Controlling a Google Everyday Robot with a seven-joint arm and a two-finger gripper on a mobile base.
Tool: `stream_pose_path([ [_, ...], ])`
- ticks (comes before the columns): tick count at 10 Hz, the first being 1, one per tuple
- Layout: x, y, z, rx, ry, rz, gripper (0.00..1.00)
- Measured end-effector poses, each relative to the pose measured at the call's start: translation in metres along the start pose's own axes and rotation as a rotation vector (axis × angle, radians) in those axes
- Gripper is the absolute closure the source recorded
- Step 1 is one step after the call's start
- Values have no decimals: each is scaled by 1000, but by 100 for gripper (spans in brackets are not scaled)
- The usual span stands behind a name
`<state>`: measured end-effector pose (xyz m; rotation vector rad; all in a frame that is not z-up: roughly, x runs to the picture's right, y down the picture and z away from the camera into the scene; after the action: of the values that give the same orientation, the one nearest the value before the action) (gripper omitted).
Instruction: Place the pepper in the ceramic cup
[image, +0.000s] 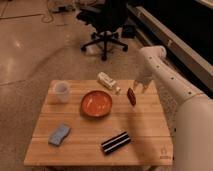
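The pepper (131, 96) lies on the wooden table (100, 150) near its right edge. It is slim and dark red-brown, its long axis running away from me, far end tipped slightly left. My gripper (140, 86) hangs just beyond it, to the right; it is partly open. The smooth white cup (61, 91) stands well apart at far left, past the round orange bowl (96, 104).

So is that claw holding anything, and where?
No, nothing: the claw sits right by the pepper, near its upper end, at the table edge.
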<state>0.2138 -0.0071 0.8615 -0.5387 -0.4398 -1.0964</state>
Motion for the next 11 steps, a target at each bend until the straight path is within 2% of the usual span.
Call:
stream_pose_path([
  [1,2,-8,1,9,-10,1,55],
  [2,2,-11,13,7,-28,-7,55],
  [4,2,-8,30,-17,-12,5,55],
  [5,0,-12,30,-17,-5,-12,55],
  [8,3,-16,5,-10,2,-26,55],
  [10,4,-17,4,-13,0,-37,55],
  [11,8,-15,12,-14,-4,-32,55],
])
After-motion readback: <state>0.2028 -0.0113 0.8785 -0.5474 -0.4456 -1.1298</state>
